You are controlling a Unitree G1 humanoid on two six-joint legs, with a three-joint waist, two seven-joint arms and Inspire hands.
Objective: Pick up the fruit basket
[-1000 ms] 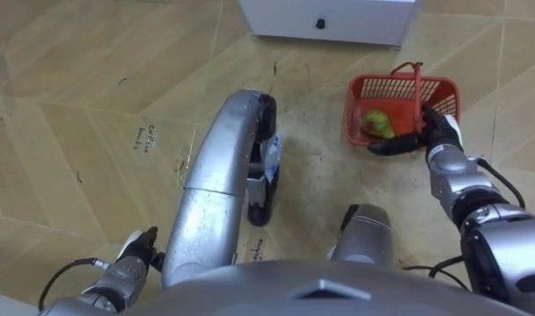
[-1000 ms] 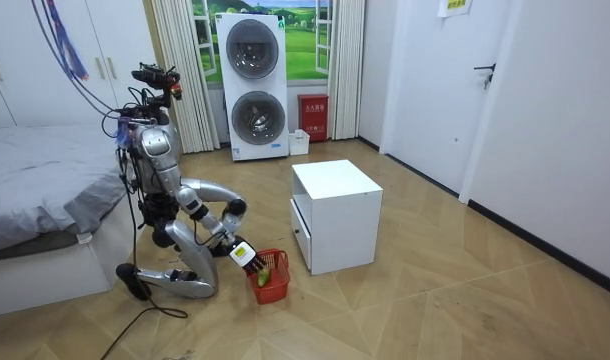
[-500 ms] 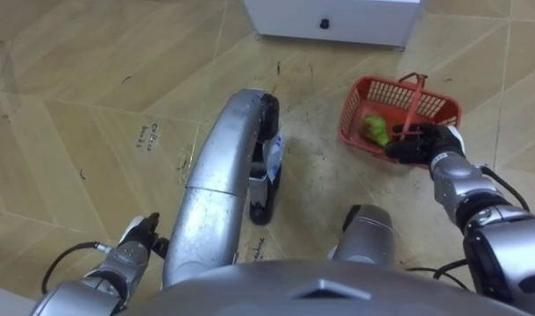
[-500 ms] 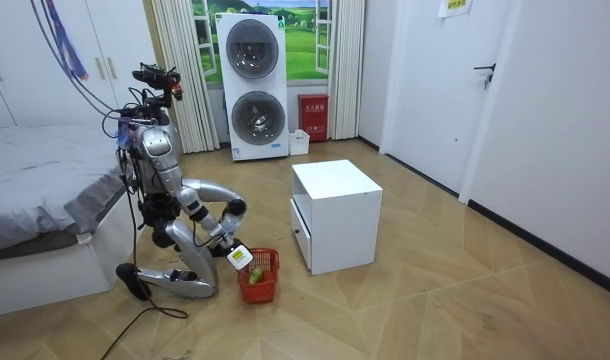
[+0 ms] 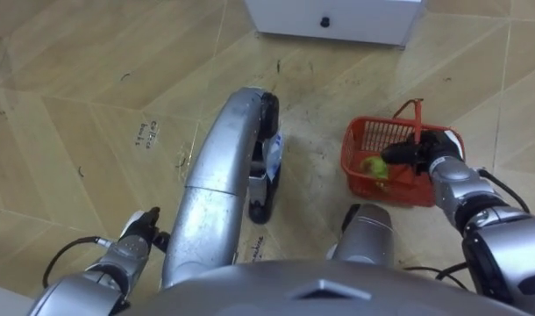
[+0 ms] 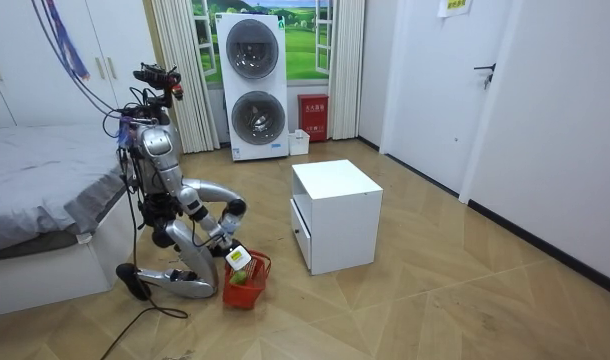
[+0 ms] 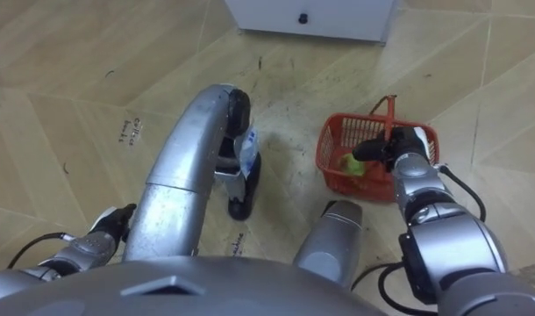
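Your right hand (image 5: pixel 414 154) is clenched round the thin upright handle (image 5: pixel 417 118) of the fruit basket (image 5: pixel 392 190), dark fingers wrapped low on it, just above the rim. The basket is small, red and rectangular, plastic, with open lattice walls. A single green fruit (image 5: pixel 374 166) lies inside, against the wall nearest your knee. The basket is over the wooden floor (image 5: pixel 74 105), just to the right of your right knee and a little back from the drawer front of the white cabinet (image 5: pixel 333 17). In the room view it hangs tilted from the hand, but you cannot tell whether its base is off the floor. There you are kneeling low beside the bed (image 6: pixel 35 190). Your left hand (image 5: pixel 141 230) sits down by your left side, near the floor, open.
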